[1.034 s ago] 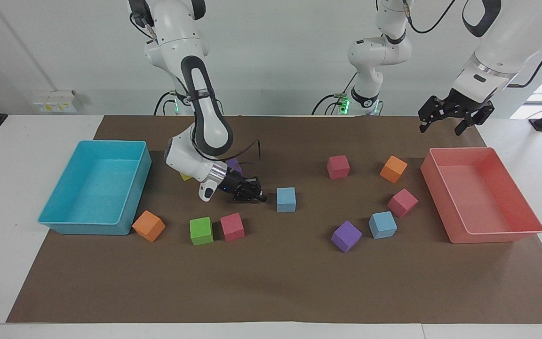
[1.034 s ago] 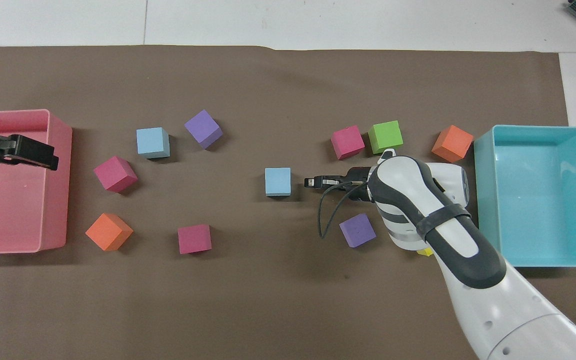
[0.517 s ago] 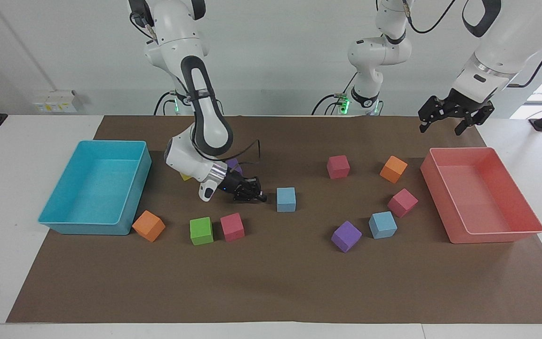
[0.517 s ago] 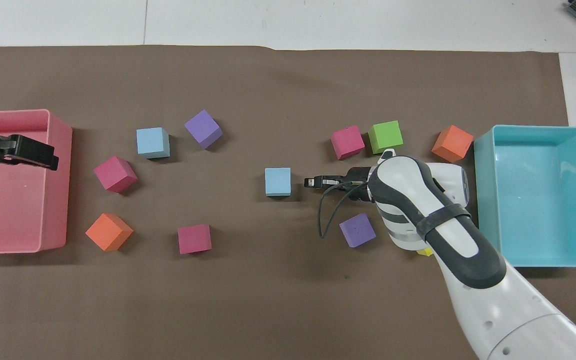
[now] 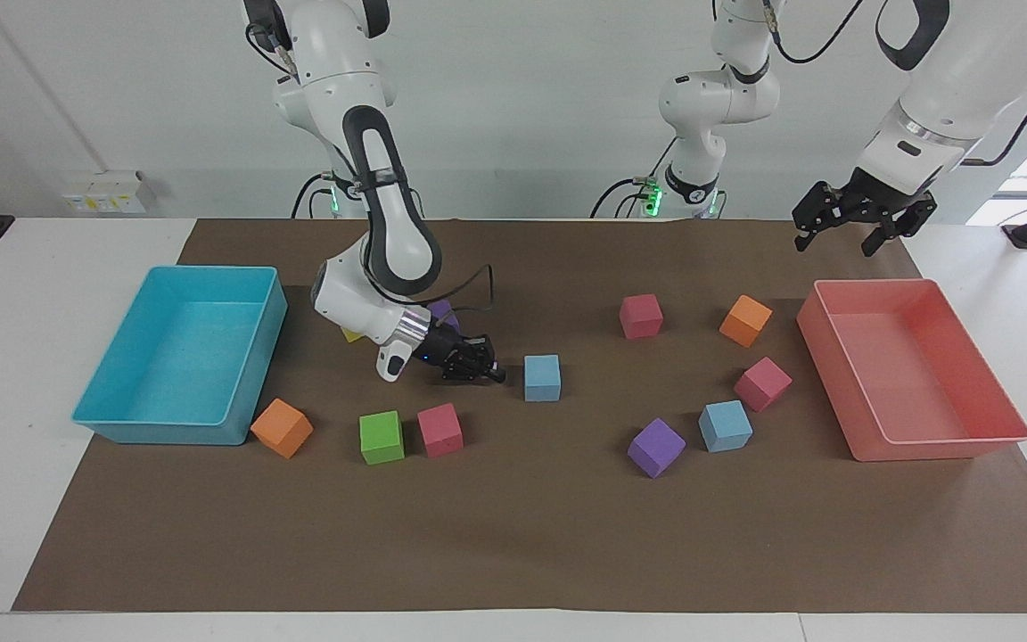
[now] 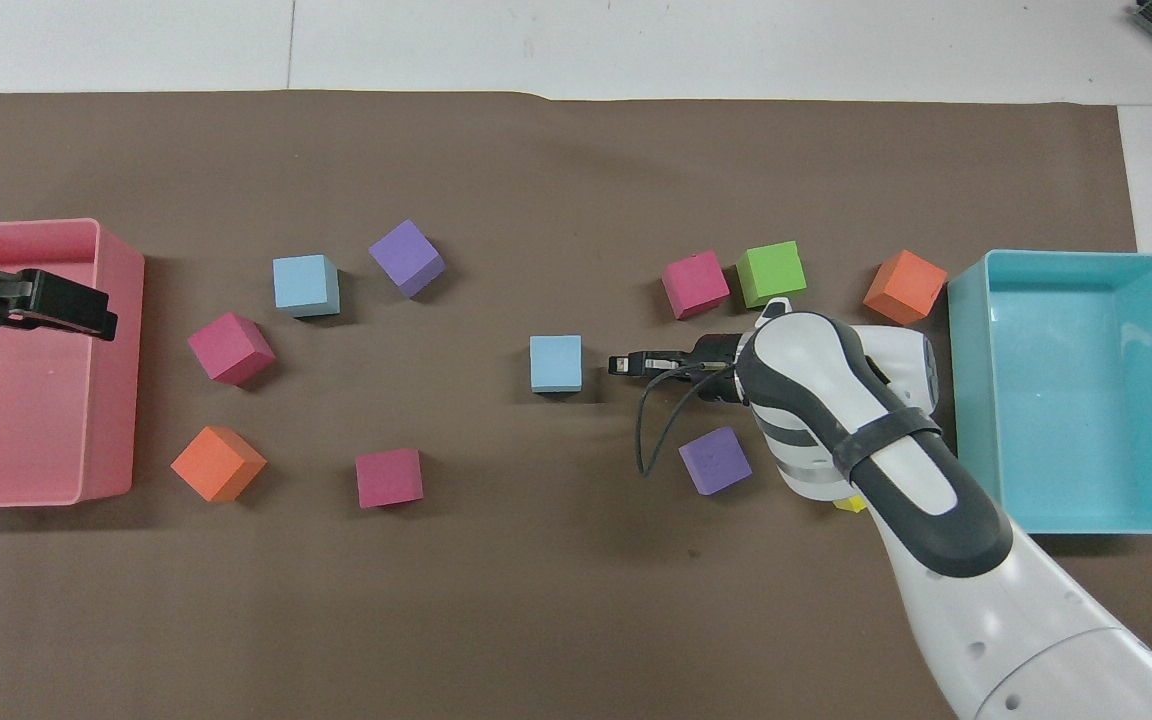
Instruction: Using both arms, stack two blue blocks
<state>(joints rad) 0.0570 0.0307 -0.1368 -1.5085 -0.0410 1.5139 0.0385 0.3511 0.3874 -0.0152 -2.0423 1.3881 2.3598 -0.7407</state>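
Two blue blocks sit apart on your brown mat: one blue block [image 5: 542, 377] mid-table, the other blue block [image 5: 725, 425] toward the left arm's end, beside a purple cube [image 5: 656, 448]. Your right gripper [image 5: 488, 367] lies low just beside the mid-table block, fingertips pinched together, gripping nothing. Your left gripper [image 5: 843, 234] hangs spread wide above the pink tray [image 5: 955, 437], waiting.

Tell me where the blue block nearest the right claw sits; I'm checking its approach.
That blue block lies mid-mat, just off the shut right claw, which is low beside it, toward the left arm's end; a pink block lies farther from the robots.
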